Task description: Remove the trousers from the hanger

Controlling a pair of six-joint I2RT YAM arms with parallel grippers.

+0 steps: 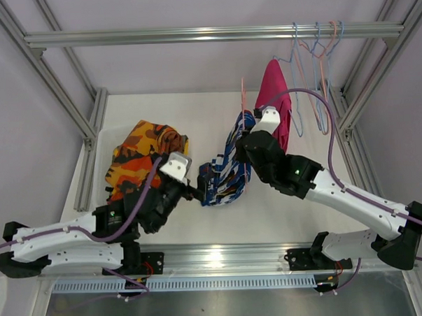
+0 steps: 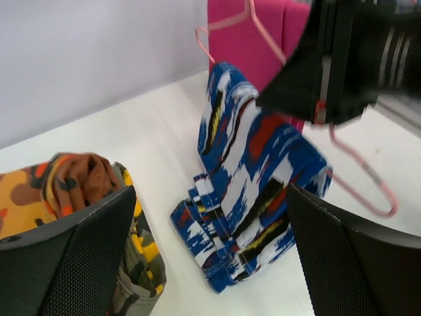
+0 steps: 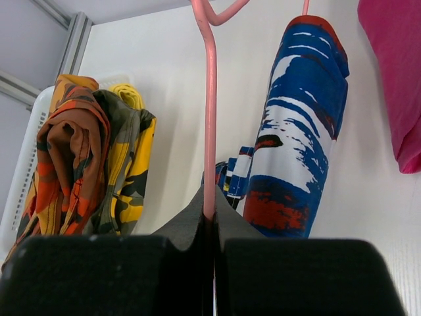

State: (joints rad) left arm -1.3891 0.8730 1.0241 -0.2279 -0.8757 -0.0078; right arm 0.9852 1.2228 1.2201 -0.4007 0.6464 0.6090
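Observation:
Blue-red-white patterned trousers (image 1: 225, 168) (image 2: 250, 184) (image 3: 296, 151) hang over a pink hanger (image 3: 210, 118) (image 2: 368, 178), their lower end folded on the table. My right gripper (image 1: 247, 144) (image 3: 210, 220) is shut on the hanger's wire. Just left of the trousers' lower end, my left gripper (image 1: 198, 190) (image 2: 210, 263) stands open and holds nothing. Magenta pink trousers (image 1: 275, 99) (image 3: 395, 66) hang at the back right. Orange patterned trousers (image 1: 144, 150) (image 3: 66, 164), camouflage trousers (image 2: 141, 250) (image 3: 125, 164) and yellow trousers (image 3: 128, 95) lie piled on the left.
The pile sits in a white basket (image 1: 102, 145) (image 3: 23, 178) at the left. Several bare wire hangers (image 1: 318, 48) hang from the metal rail (image 1: 191, 35) at the back right. Frame posts stand at both sides.

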